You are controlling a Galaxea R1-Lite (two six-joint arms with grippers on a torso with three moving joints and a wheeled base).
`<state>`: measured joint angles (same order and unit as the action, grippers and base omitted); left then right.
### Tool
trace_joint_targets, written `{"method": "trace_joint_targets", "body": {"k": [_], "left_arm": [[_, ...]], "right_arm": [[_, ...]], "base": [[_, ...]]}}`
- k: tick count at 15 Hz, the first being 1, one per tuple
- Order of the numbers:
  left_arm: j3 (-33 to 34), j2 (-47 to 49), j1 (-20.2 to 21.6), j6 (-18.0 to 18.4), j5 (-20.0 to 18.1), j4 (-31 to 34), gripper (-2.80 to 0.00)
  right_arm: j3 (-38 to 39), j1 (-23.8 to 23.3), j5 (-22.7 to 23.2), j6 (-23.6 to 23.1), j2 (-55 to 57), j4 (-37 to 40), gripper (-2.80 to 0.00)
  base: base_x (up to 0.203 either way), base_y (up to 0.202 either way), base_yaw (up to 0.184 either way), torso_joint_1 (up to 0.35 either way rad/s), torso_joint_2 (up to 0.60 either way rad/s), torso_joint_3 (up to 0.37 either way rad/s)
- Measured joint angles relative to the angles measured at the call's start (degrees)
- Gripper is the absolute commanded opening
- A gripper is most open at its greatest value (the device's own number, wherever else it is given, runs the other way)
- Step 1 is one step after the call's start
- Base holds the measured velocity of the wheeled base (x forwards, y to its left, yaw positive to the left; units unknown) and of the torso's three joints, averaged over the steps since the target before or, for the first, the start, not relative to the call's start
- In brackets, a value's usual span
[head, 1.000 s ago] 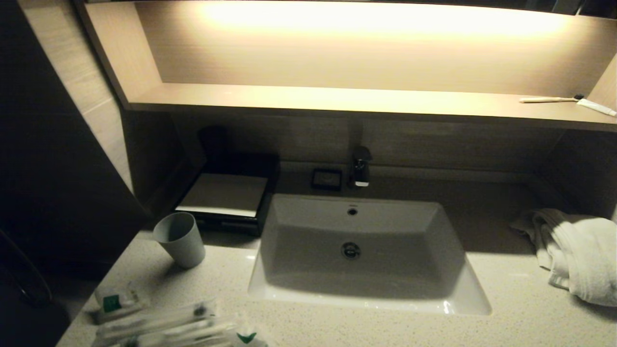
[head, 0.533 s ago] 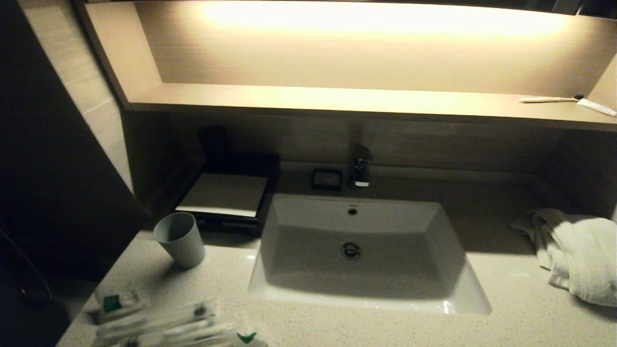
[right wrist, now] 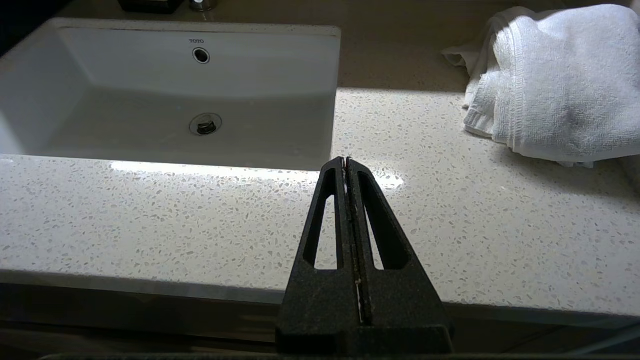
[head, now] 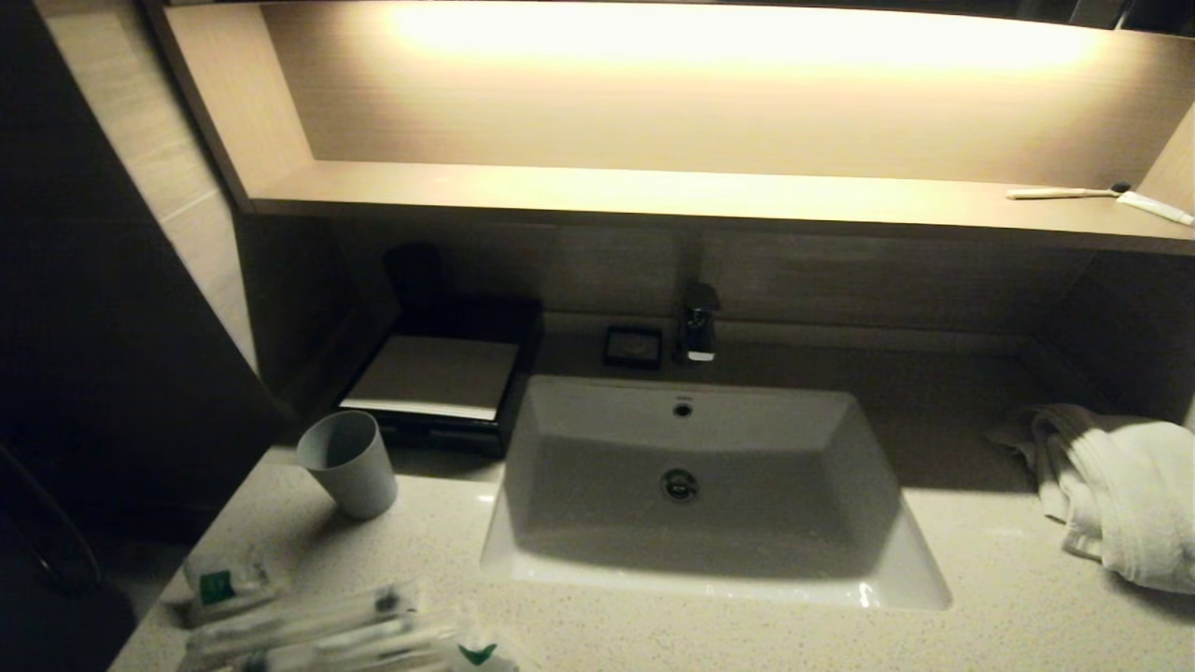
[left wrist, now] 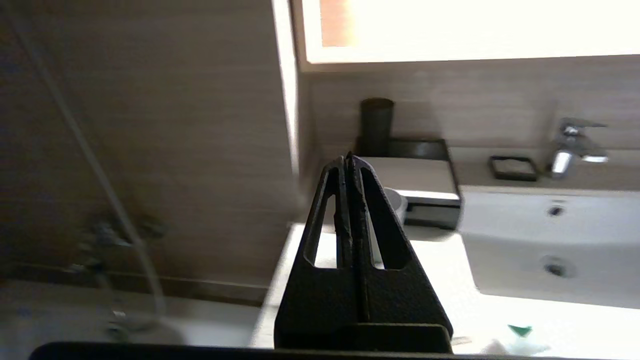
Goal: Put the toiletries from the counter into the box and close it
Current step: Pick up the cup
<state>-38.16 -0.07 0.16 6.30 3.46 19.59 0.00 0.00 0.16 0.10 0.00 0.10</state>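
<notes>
The toiletries [head: 308, 625], clear-wrapped white sachets with green marks and slim sticks, lie at the near left corner of the speckled counter [head: 1008, 569]. The black box [head: 439, 378] with a cream top panel stands at the back left beside the basin, its drawer pushed in. Neither arm shows in the head view. In the left wrist view my left gripper [left wrist: 348, 159] is shut and empty, held off the counter's left front, pointing toward the box [left wrist: 425, 192]. My right gripper [right wrist: 346, 161] is shut and empty, held well above the counter's front edge, right of the basin.
A pale cup [head: 347, 464] stands in front of the box. White basin [head: 691, 560] with a tap [head: 698, 322] and a small black dish [head: 633, 346] behind it. A folded white towel [head: 1116, 485] lies at the right. Toothbrush and tube [head: 1102, 196] lie on the lit shelf.
</notes>
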Motion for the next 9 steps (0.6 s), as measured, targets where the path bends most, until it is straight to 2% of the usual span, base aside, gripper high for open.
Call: {"method": "trace_joint_targets", "body": {"k": [4, 9], "left_arm": [[-5.86, 2.00, -0.02, 2.01, 2.48, 0.60, -2.80], [-16.34, 15.17, -0.46, 0.76, 5.46, -0.71, -2.80]], "right_arm": [[0.00, 0.00, -0.02, 0.00, 0.00, 0.00, -2.80], [0.00, 0.00, 0.00, -0.02, 0.00, 0.00, -2.80]], "base": [[0.000, 0.000, 0.000, 0.000, 0.00, 0.000], [0.000, 0.000, 0.000, 0.000, 0.00, 0.000]]}}
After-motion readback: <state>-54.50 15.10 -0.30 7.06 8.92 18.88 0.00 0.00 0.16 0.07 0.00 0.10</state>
